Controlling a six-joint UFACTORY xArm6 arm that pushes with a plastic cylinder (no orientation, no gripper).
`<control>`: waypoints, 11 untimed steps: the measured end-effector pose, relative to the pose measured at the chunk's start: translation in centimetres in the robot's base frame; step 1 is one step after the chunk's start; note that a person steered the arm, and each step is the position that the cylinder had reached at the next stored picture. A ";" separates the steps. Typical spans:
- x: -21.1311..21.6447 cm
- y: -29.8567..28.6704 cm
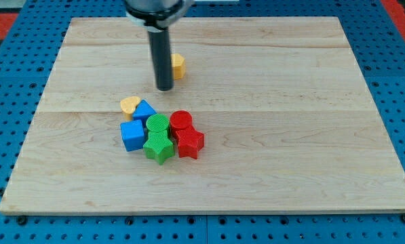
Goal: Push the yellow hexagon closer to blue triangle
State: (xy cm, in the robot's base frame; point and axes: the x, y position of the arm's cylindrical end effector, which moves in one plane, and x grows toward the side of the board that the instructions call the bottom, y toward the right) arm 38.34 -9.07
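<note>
The yellow hexagon (pixel 178 66) lies near the view's top centre, partly hidden behind my rod. My tip (pixel 164 88) rests on the board just left of and below it, between it and the cluster. The blue triangle (pixel 145 110) sits at the cluster's upper left, below my tip, touching a yellow heart (pixel 129 105) on its left.
The cluster also holds a blue cube (pixel 131 135), a green cylinder (pixel 158 125), a green star (pixel 159 146), a red cylinder (pixel 180 121) and a red star (pixel 189 142). They lie on a wooden board (pixel 290 135) over a blue pegboard.
</note>
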 end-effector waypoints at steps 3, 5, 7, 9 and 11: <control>-6.0 3.1; -8.8 3.8; -1.6 5.8; -2.0 7.5; 1.7 4.4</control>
State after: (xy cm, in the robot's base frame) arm 40.09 -4.71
